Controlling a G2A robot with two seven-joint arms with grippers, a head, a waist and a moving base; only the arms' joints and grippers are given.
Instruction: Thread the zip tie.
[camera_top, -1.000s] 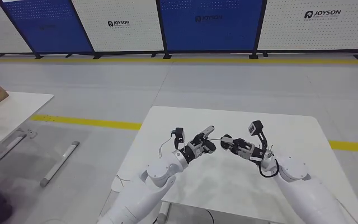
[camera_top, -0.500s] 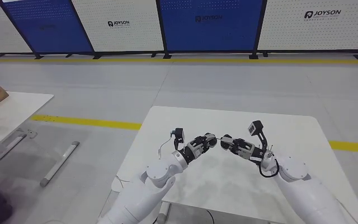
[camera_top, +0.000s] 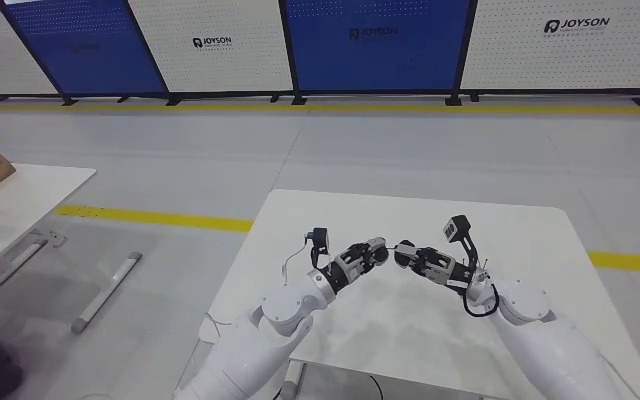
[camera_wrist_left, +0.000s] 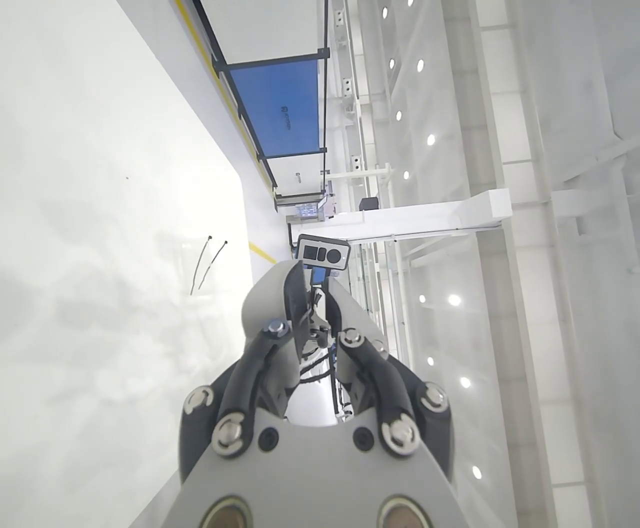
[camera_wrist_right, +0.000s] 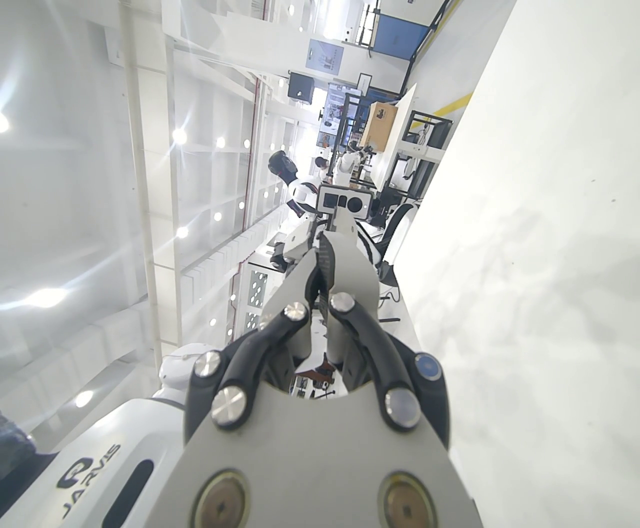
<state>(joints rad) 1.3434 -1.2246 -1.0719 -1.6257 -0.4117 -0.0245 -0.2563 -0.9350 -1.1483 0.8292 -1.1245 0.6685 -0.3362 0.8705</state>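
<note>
Above the middle of the white table (camera_top: 520, 225), my two grippers meet tip to tip. A thin black zip tie (camera_top: 388, 246) spans the short gap between them. My left gripper (camera_top: 376, 249) is just starting to open at one end of it, and in the left wrist view the left gripper (camera_wrist_left: 315, 282) has its fingers drawn close together. My right gripper (camera_top: 401, 249) is shut on the other end, and in the right wrist view the right gripper (camera_wrist_right: 324, 250) has its fingers pressed together at the tips. The tie itself is hidden in both wrist views.
Two spare black zip ties (camera_wrist_left: 206, 265) lie side by side on the table beyond my left gripper. The table's far edge (camera_top: 420, 198) gives onto grey floor with a yellow line. A second white table (camera_top: 35, 195) stands far off to one side.
One second ago the left gripper stood open with one finger raised. It has since shut at the zip tie's end and begun to open again. The right arm has kept still.
</note>
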